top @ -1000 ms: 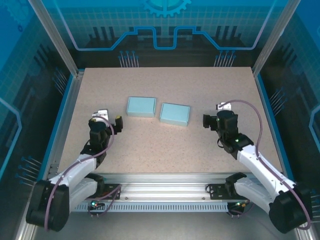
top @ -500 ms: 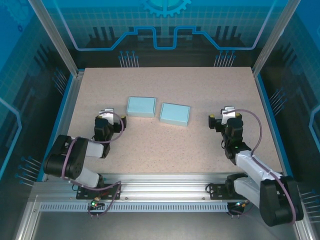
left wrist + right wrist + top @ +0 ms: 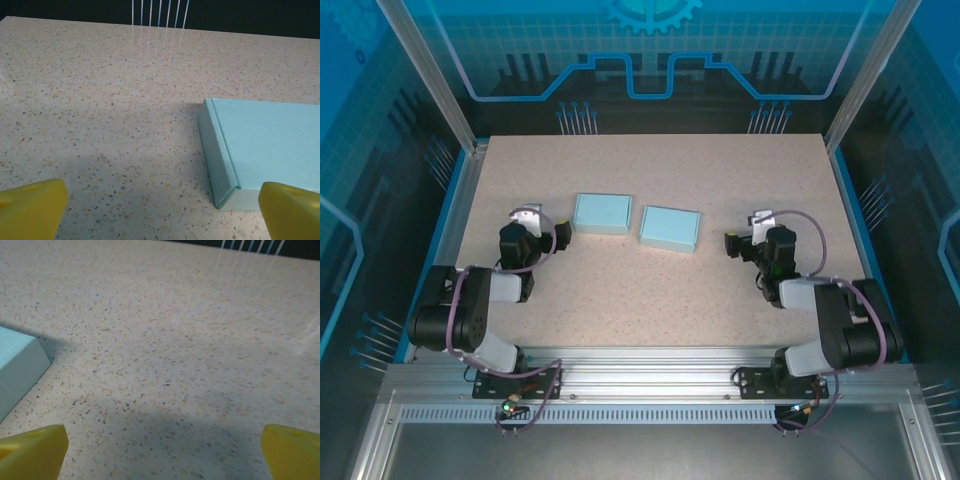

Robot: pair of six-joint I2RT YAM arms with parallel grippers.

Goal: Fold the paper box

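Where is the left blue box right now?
Seen from above, the left box lies flat on the table, close beside the right box, just right of the open left gripper.

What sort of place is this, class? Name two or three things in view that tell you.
Probably a robotics lab test cell: a left arm and a right arm bolted to a metal rail at a speckled table, enclosed by blue printed panels, with two pale blue paper boxes laid out.

No text, label, brand or number can be read on the left paper box (image 3: 601, 213), the right paper box (image 3: 670, 228) or the table (image 3: 650, 300). A gear symbol (image 3: 651, 12) is printed on the back wall (image 3: 740, 50).
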